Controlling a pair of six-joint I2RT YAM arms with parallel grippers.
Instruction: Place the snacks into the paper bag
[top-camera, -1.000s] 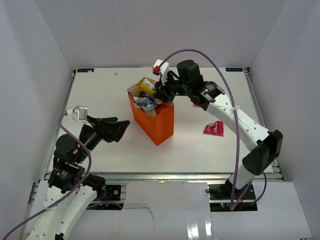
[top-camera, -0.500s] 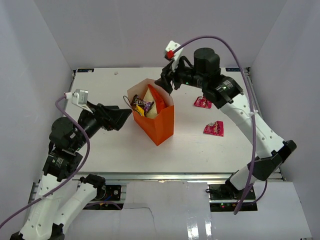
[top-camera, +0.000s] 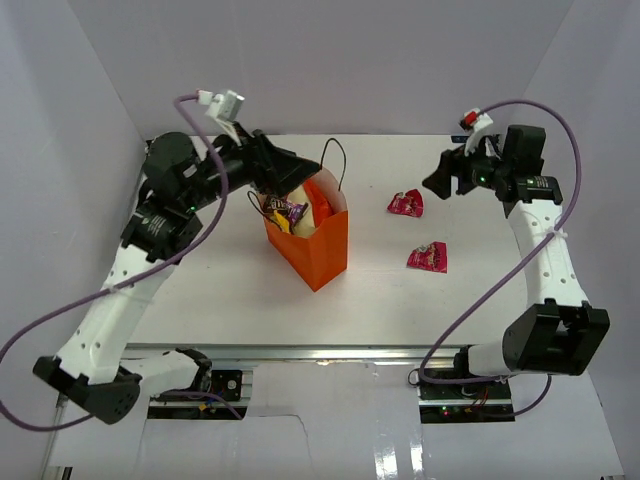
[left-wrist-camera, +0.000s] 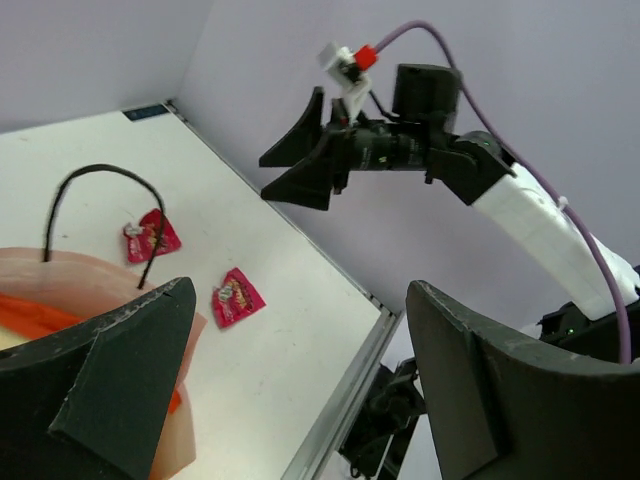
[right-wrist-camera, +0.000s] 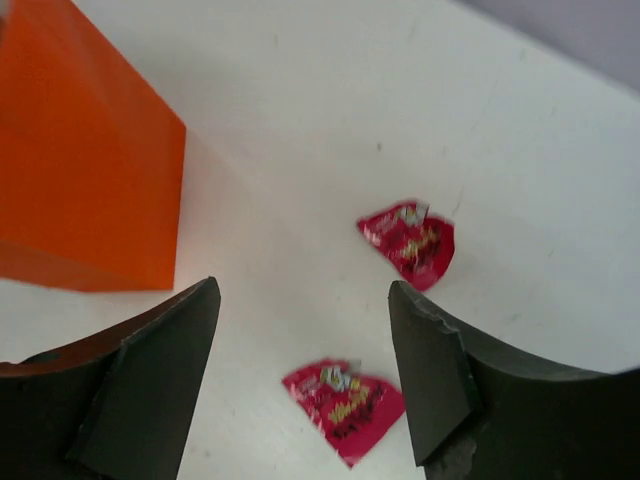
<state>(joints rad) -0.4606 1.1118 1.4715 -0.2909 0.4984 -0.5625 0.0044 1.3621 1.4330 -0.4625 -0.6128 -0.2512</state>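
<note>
The orange paper bag (top-camera: 322, 248) stands upright at the table's middle, with one black cord handle (top-camera: 335, 165) sticking up. Inside it are the cream-and-orange chip bag (top-camera: 318, 203) and small candy packets (top-camera: 285, 210). Two magenta-pink packets lie on the table to the right, one farther back (top-camera: 405, 204) and one nearer (top-camera: 427, 257). My left gripper (top-camera: 297, 172) is open and empty, high above the bag. My right gripper (top-camera: 434, 183) is open and empty, held above the table right of the far packet; both packets (right-wrist-camera: 410, 243) (right-wrist-camera: 345, 400) show below it.
White walls enclose the table on three sides. The table's metal right edge (left-wrist-camera: 350, 380) runs close to the packets. The right arm (left-wrist-camera: 400, 150) hangs in the air across from the left wrist camera. The bag's orange side (right-wrist-camera: 80, 170) stands left of the right gripper.
My right gripper has pulled out of the bag's mouth and swung right, empty. My left arm has swung from the near left to high above the bag. The chip bag now sits inside.
</note>
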